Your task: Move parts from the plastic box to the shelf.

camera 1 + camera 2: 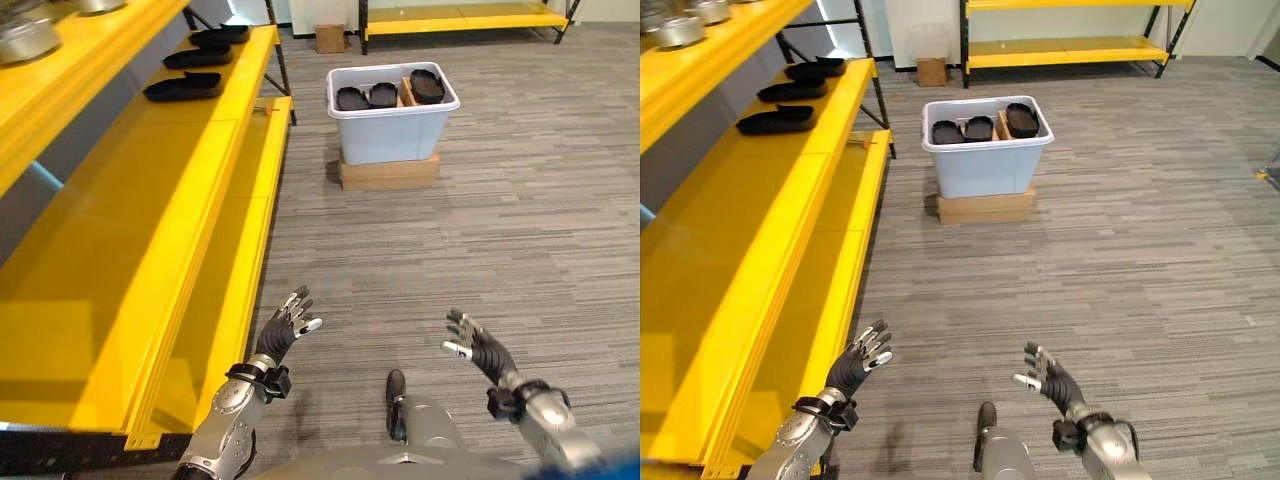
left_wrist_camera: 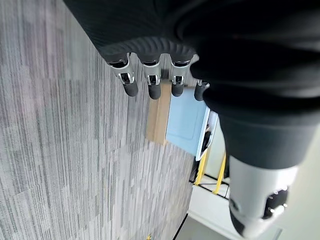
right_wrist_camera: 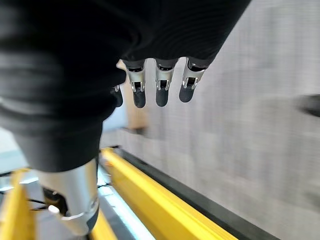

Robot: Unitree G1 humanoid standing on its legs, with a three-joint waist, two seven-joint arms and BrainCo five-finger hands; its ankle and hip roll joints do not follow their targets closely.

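— Nearest to the camera: left robot hand (image 1: 285, 330) and right robot hand (image 1: 478, 345), both well above the carpet floor (image 1: 480, 250), fingers spread and relaxed, holding nothing. Same in each wrist view, straight fingers (image 2: 151, 82) and nothing between them.

— And the parts?

— Black parts (image 1: 384, 95) lying in the plastic box (image 1: 392, 125), straight ahead and well apart from both hands. Box standing on a flat cardboard box (image 1: 390, 172). Three or so dark pieces side by side inside, long axes pointing roughly away from the robot; a brown divider or piece between them, cannot tell which.

— Which hand closer?

— Hard to say. Box about midway between the two, maybe slightly toward the right one. Probably a walk forward needed first, out of reach from here.

— The shelf?

— Yellow shelf (image 1: 150, 230) along the robot's left side, just beside the left hand. Three black parts already on it (image 1: 185, 87), at the far end. Metal bowls (image 1: 25, 38) on the level above.

— Anything in the way?

— Open floor between hands and box. Another yellow rack (image 1: 460, 18) and small carton (image 1: 329, 38) far behind, not blocking.
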